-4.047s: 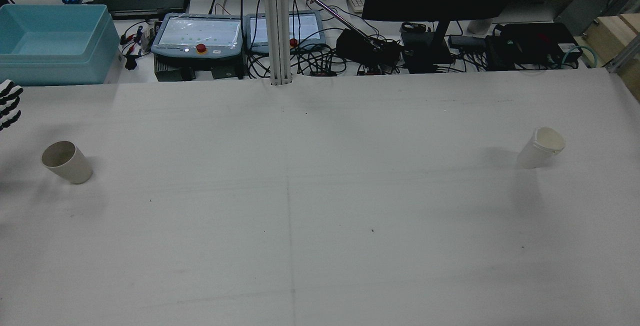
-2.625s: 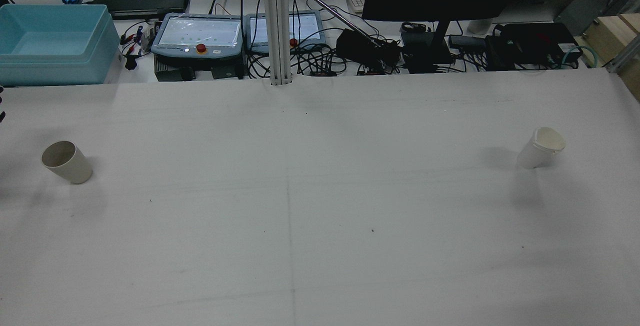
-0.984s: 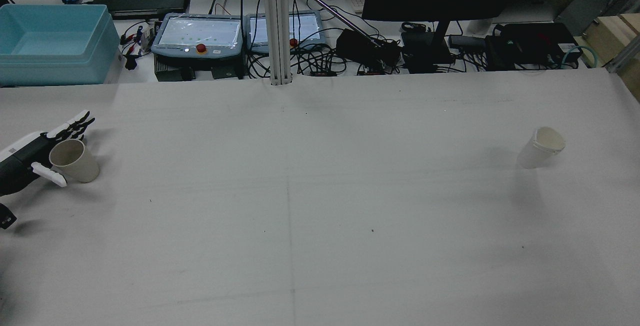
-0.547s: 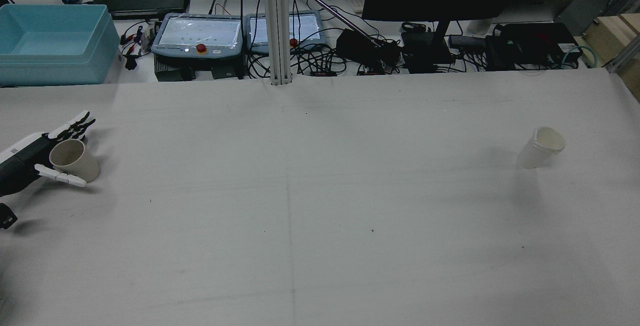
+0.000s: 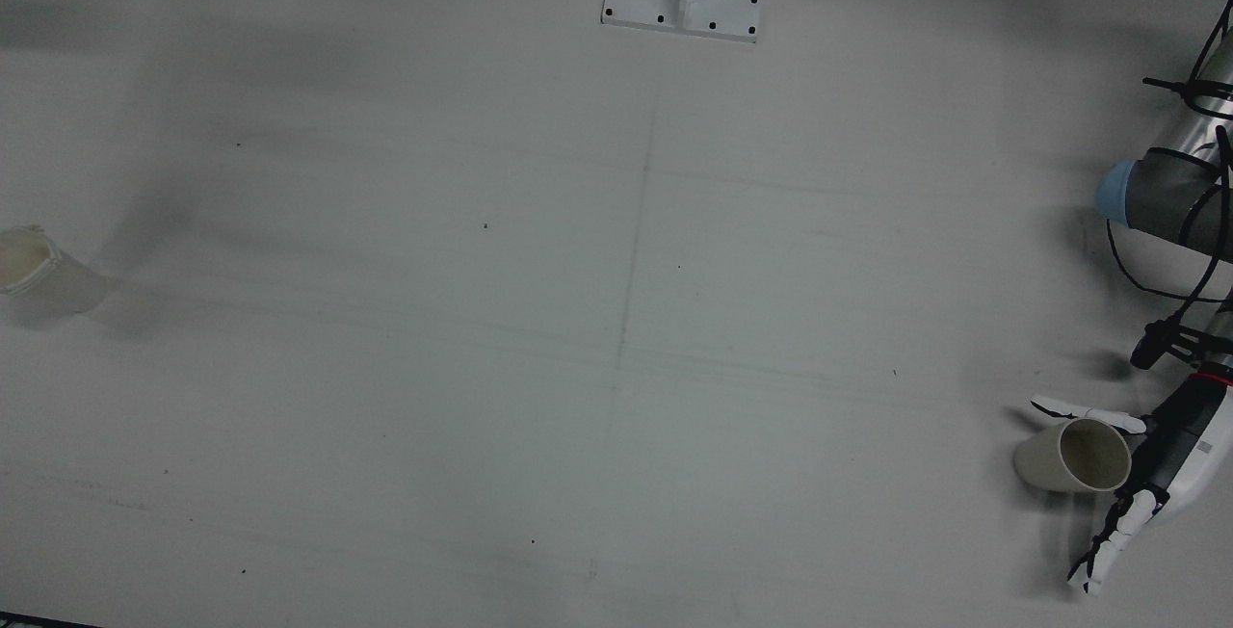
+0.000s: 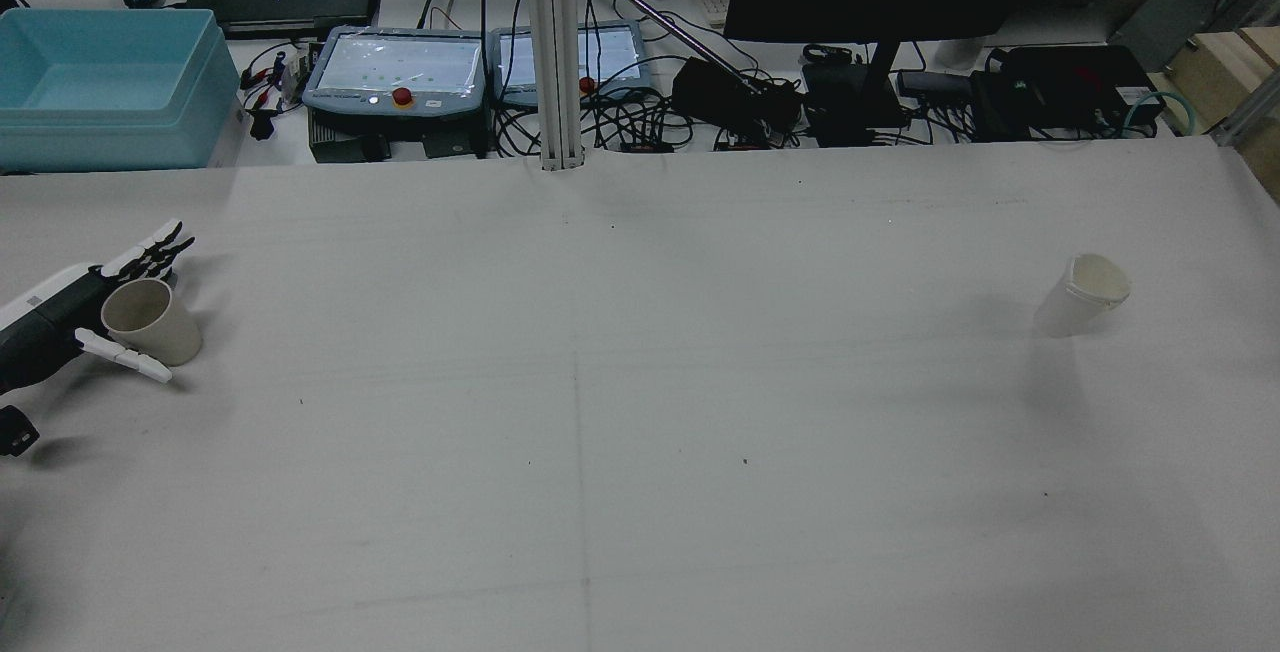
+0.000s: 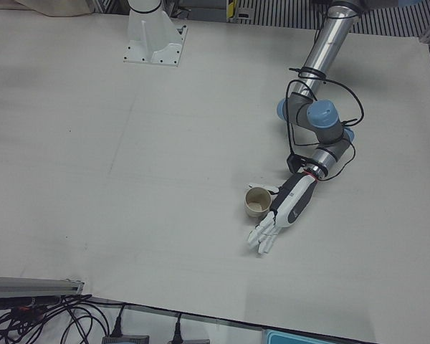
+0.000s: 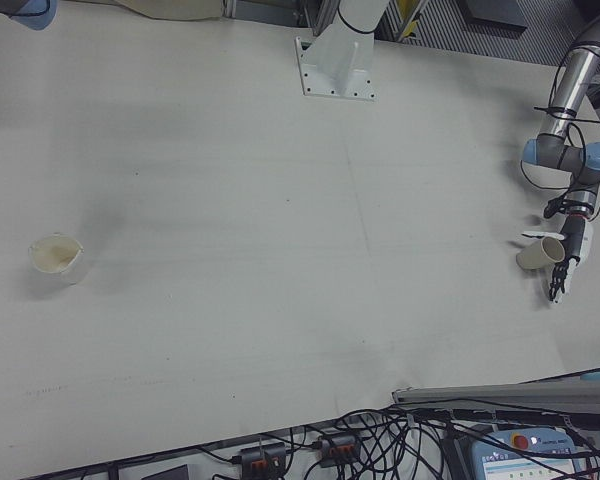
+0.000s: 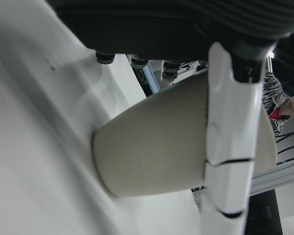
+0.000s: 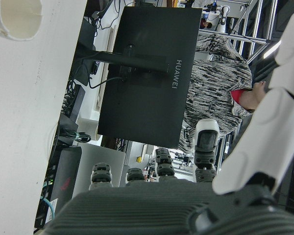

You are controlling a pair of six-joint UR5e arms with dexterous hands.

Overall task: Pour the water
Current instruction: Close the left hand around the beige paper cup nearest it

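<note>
White table: left hand spread open around beige cup.

Tan cup standing on white table, left hand at its 9 o'clock, fingers spread out

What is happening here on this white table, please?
The robot's left hand is placed around a beige paper cup near the left edge of the white table. Its fingers lie on both sides of the cup, spread and not clearly closed. The cup stands on the table. A second, white plastic cup stands far away on the right side, untouched. The right hand shows only in its own camera, holding nothing.
</note>
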